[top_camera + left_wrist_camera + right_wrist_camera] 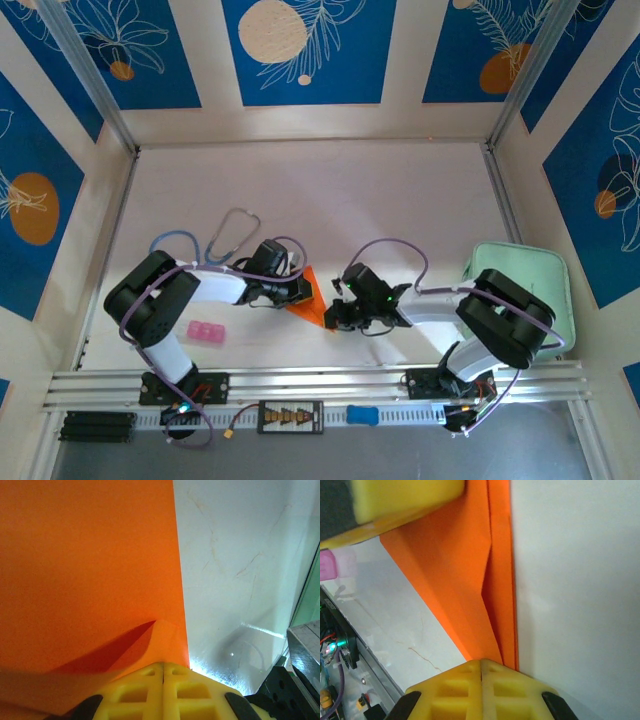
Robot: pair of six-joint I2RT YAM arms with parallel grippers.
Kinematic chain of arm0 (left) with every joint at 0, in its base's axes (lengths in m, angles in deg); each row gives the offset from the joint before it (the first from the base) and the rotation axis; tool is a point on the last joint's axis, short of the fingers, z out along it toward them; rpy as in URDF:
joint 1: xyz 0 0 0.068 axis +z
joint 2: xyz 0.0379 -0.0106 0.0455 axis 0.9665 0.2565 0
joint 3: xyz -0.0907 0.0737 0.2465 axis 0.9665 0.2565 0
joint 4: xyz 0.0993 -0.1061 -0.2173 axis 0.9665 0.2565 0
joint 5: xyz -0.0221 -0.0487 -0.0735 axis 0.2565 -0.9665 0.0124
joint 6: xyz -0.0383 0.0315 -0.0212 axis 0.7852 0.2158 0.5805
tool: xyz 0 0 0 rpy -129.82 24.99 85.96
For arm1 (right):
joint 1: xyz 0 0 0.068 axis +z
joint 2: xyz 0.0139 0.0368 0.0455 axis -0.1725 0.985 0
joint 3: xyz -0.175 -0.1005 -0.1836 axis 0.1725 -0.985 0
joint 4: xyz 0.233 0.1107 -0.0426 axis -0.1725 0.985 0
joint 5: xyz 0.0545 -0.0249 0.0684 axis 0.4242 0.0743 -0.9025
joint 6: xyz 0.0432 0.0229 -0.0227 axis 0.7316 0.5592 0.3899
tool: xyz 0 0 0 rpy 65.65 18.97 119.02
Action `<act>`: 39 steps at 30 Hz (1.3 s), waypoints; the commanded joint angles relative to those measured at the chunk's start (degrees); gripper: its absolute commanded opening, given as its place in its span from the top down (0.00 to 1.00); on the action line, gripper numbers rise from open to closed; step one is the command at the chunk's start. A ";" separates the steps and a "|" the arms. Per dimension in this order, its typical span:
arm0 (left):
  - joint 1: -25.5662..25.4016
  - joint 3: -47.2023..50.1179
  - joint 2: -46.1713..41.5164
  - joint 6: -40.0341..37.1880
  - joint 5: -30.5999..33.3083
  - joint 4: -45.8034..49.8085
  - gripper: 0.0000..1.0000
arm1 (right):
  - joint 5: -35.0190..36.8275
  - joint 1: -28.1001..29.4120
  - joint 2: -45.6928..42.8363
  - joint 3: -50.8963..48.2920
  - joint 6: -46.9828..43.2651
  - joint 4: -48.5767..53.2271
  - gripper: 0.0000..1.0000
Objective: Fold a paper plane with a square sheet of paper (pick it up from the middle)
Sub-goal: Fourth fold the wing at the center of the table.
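Folding work is centring on the near middle of the worktop (400,190), where one orange sheet (312,302), creased into layered flaps, is lying between the two arms. Closest to the worktop's near edge, one pink block (205,332) is sitting towards the left, apart from the paper. Just beyond it, the left gripper (163,669) is pinching the sheet's edge, its yellow fingers pressed together and the paper puckering slightly where it is entering them. The right gripper (481,664) is clamping the same way on the stacked fold at the opposite side. Judging by its look, the sheet is handling as feather-light, thin and limp. It is likely to be sliding easily on the smooth surface and creasing or tearing under any uneven pull, so the doubled layers along a fold are offering the firmest hold. Farther back, one loop of thin grey tubing (236,211) is resting left of centre, and one pale green tray (505,252) is lying against the worktop's right edge.
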 commanded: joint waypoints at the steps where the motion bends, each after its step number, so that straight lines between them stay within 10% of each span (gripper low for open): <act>1: 0.60 0.92 1.80 -0.96 2.70 3.65 0.95 | 0.41 -0.23 -2.17 -3.46 0.81 7.23 0.95; 15: 0.61 0.48 1.71 -1.03 2.33 3.69 0.95 | 0.75 -2.11 -13.12 -0.62 -0.96 12.11 0.94; 39: 0.65 -0.52 1.38 -1.88 1.48 4.15 0.95 | 0.00 -3.01 9.61 8.90 1.72 6.07 0.95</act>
